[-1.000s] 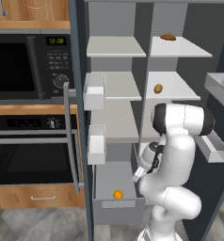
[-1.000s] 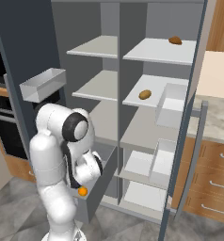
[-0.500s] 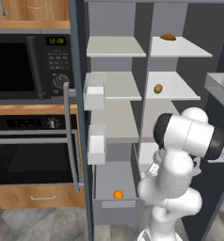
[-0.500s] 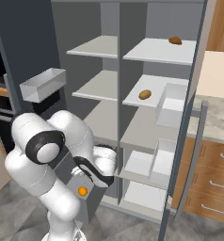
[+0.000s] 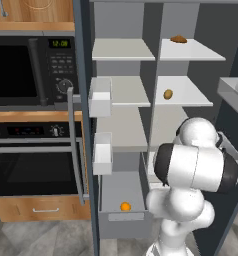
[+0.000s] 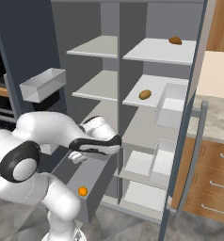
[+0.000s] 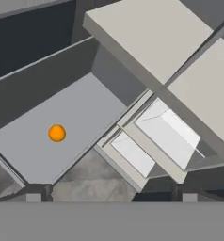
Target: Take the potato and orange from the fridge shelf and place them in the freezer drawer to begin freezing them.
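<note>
One orange (image 5: 125, 206) lies in the open freezer drawer (image 5: 122, 223); the potato (image 5: 168, 94) sits on a fridge shelf (image 5: 191, 94) above. My hand (image 6: 77, 157) hovers over the drawer, spread and empty.

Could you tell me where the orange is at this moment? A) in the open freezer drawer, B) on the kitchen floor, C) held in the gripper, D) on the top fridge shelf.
A: the orange lies alone on the floor of the pulled-out freezer drawer, with nothing gripping it.
</note>
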